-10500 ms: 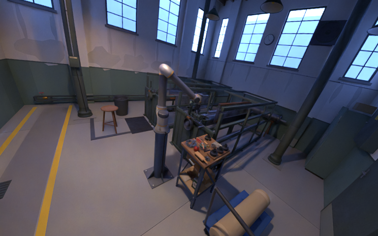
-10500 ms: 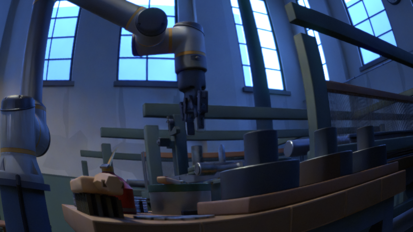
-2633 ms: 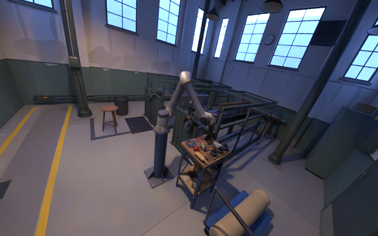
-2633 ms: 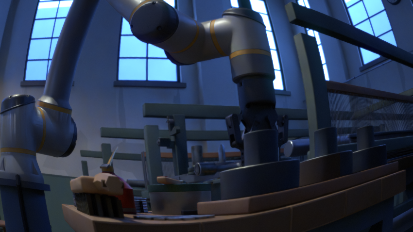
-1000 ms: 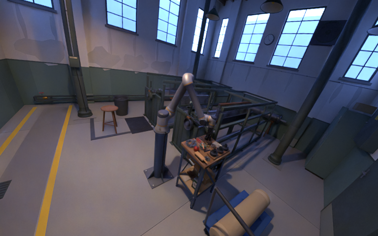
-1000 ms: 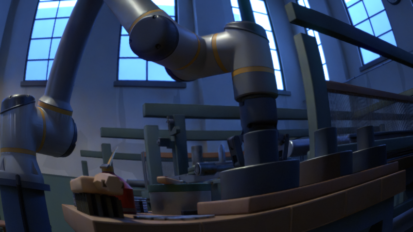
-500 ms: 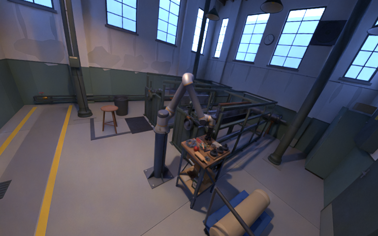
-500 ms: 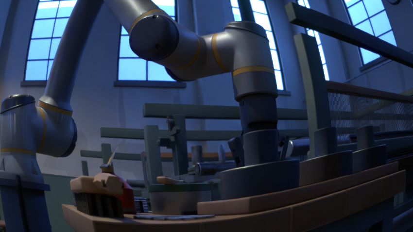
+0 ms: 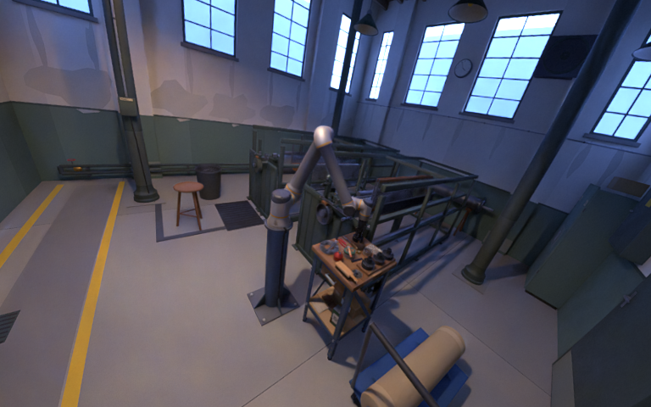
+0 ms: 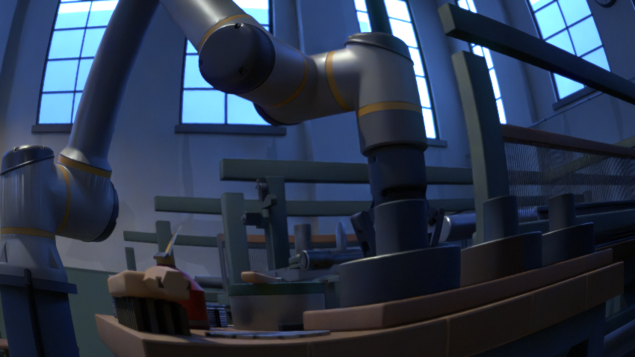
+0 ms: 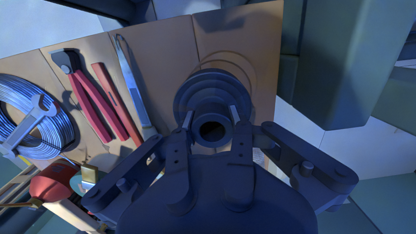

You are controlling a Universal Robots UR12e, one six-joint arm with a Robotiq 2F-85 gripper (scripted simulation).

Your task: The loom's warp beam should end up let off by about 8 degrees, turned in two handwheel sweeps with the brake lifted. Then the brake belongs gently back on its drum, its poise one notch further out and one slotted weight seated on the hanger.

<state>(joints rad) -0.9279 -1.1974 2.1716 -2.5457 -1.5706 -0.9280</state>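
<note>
A wooden tool cart (image 9: 353, 261) stands beside the green loom frame (image 9: 384, 197). On its raised tray sit three dark slotted weights in a row. The nearest slotted weight (image 11: 212, 100) (image 10: 399, 271) is gripped by its central hub in my gripper (image 11: 211, 118) (image 10: 399, 222), which points straight down over it and is closed on the hub. The weight rests on the tray. Two more weights (image 10: 502, 248) (image 10: 568, 235) sit further along the tray. The loom's brake, handwheel and hanger I cannot make out.
The loom's green post (image 11: 343, 58) rises just past the cart's edge. On the cart lie red pliers (image 11: 87, 96), a flat steel tool (image 11: 132, 84), a wire coil with a spanner (image 11: 32, 119), an oil can (image 11: 52, 182) and a brush (image 10: 148, 293). A cloth roll (image 9: 415, 365) lies on the floor.
</note>
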